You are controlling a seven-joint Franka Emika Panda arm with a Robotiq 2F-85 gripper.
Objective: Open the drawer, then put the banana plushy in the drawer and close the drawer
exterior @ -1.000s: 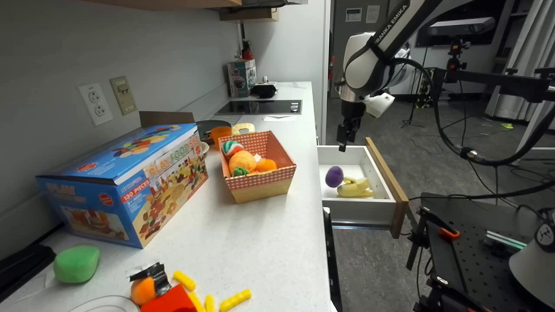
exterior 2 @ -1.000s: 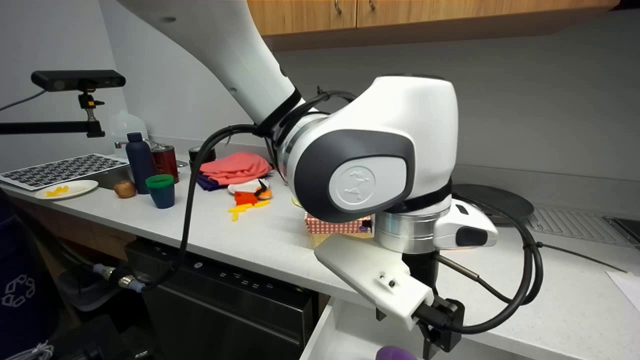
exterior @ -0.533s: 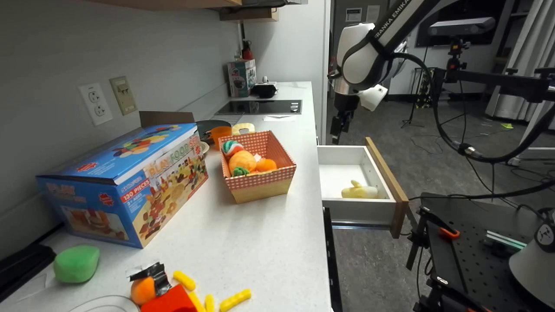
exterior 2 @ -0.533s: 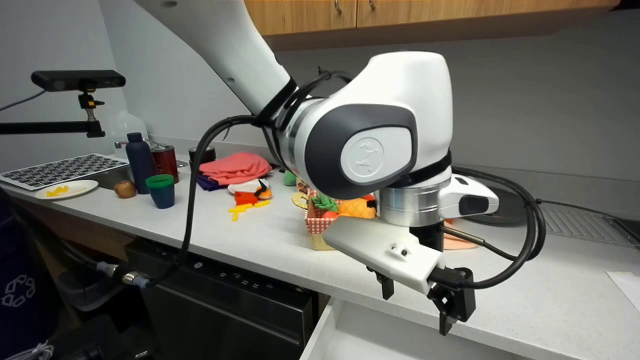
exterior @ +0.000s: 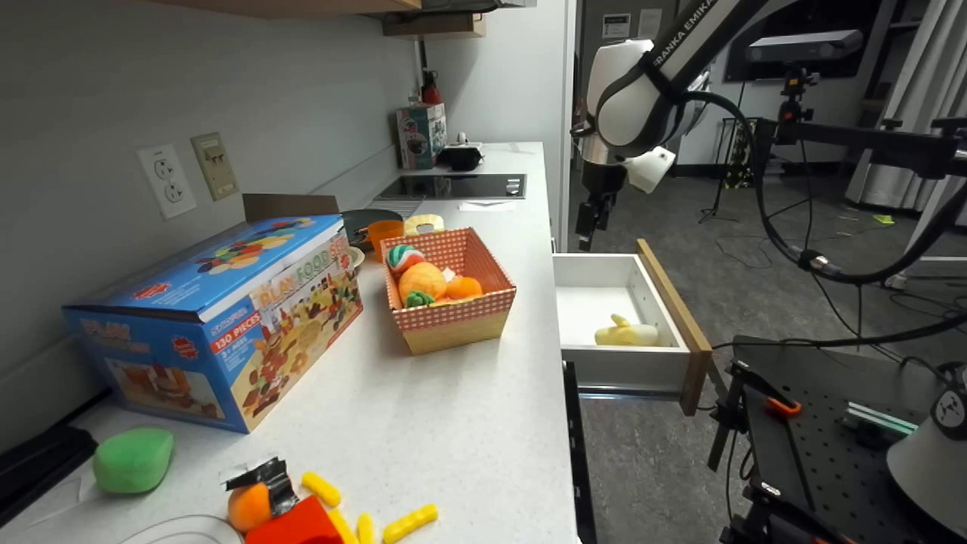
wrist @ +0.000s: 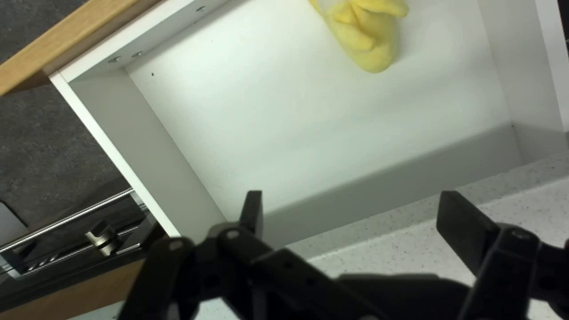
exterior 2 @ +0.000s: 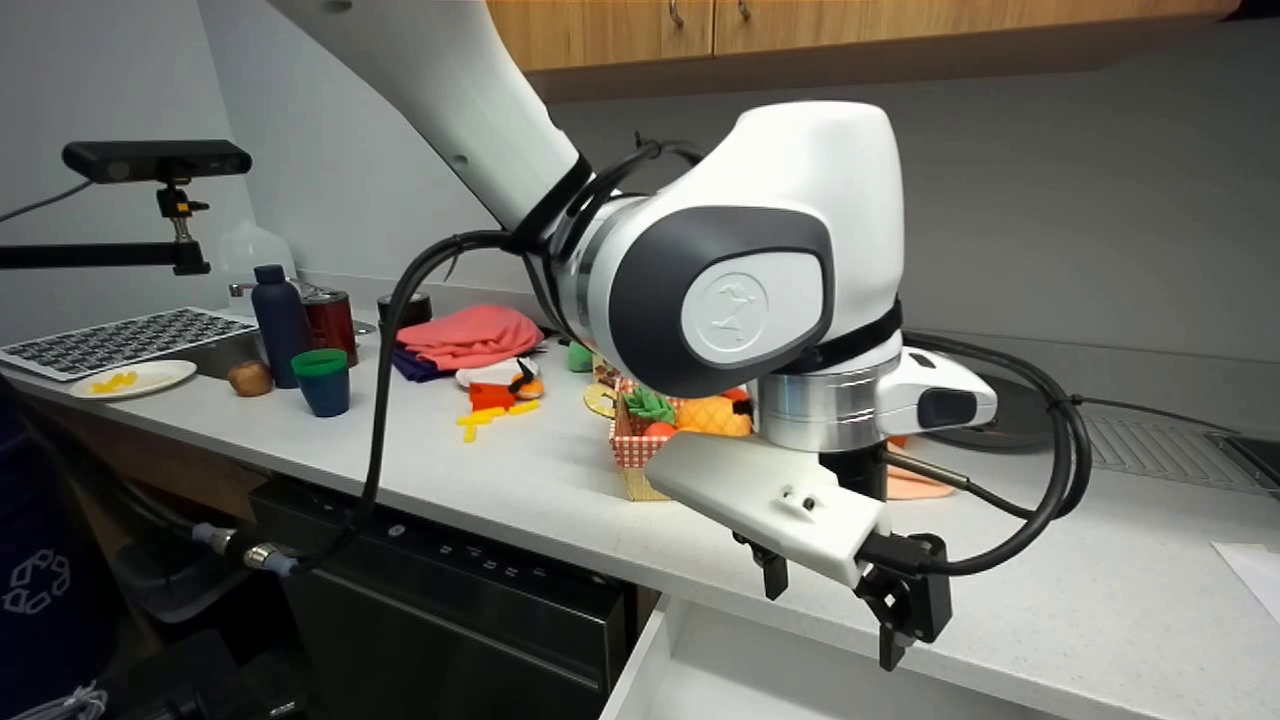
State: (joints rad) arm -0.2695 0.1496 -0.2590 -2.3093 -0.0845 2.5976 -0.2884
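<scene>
The drawer stands pulled open below the counter. Its tan front edge (exterior: 675,325) and pale inside show in an exterior view, its inside (exterior 2: 760,670) also in an exterior view, and its white floor (wrist: 266,111) in the wrist view. The yellow banana plushy (exterior: 627,334) lies on the drawer floor near the front; it also shows at the top of the wrist view (wrist: 371,40), partly cut off. My gripper (wrist: 351,206) is open and empty, fingers wide apart, above the drawer's back edge and the counter edge. It also shows in both exterior views (exterior: 591,227) (exterior 2: 832,615).
A checked basket (exterior: 453,321) with toy fruit stands on the counter (exterior: 468,423) near its edge. A blue play-food box (exterior: 219,317) stands beside it. A black cart (exterior: 823,423) stands in front of the drawer. A dishwasher (exterior 2: 450,600) is beside the drawer.
My gripper has risen and moved away from the drawer's middle. The purple toy seen in the drawer earlier is out of view. The banana plushy lies differently, nearer the drawer front.
</scene>
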